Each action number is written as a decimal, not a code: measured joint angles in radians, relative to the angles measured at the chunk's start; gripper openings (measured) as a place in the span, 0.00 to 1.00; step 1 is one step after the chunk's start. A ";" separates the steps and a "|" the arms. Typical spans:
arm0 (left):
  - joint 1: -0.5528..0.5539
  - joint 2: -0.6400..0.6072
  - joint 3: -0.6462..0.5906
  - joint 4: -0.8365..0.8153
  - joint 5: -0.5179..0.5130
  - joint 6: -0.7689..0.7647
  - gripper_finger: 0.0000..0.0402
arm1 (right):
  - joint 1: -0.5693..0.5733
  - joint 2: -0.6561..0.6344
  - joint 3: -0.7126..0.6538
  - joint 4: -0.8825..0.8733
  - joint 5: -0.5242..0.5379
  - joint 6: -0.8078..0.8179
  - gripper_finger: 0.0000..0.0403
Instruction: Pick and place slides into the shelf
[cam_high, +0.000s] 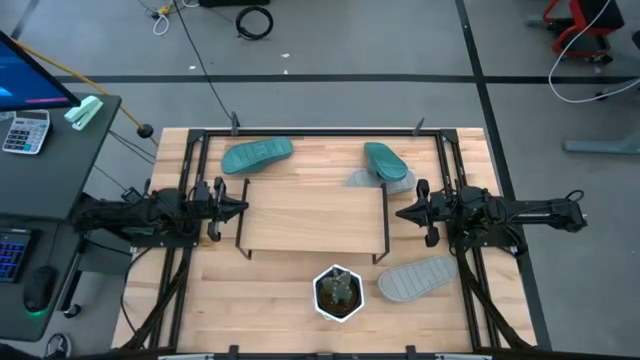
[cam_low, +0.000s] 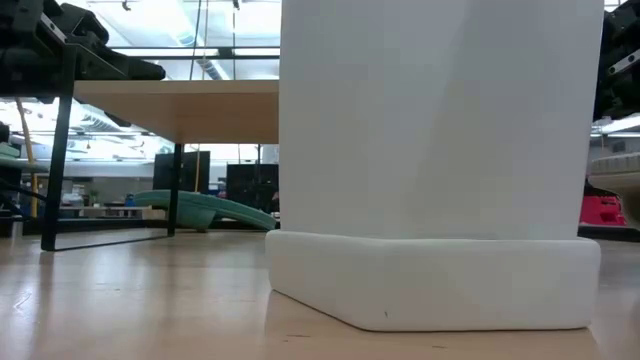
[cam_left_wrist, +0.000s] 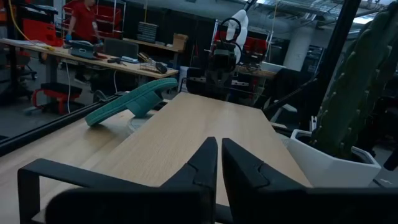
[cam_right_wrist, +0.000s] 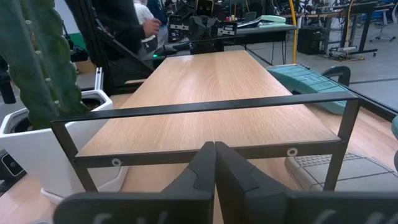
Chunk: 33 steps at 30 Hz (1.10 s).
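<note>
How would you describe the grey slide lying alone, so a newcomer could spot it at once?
Start at the shelf in the middle of the wooden table, then look toward the white cactus pot. Beside that pot, under the right arm, lies the grey slide. Unlike the other grey slide, no teal slide overlaps it.

- In the low view, a white planter (cam_low: 440, 200) blocked most of what we could see of the table.
- A teal slide (cam_high: 384, 161) lay over a grey slide (cam_high: 362, 180), hiding part of it.
</note>
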 joint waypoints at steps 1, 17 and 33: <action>0.000 0.000 0.000 0.000 0.000 0.000 0.08 | 0.000 0.000 0.000 0.000 0.000 0.000 0.03; 0.000 0.000 0.000 0.000 0.000 0.000 0.06 | 0.000 0.000 0.000 0.000 0.000 0.000 0.03; 0.000 0.000 0.000 0.000 0.000 0.001 0.06 | 0.000 0.000 0.000 0.000 0.000 0.000 0.03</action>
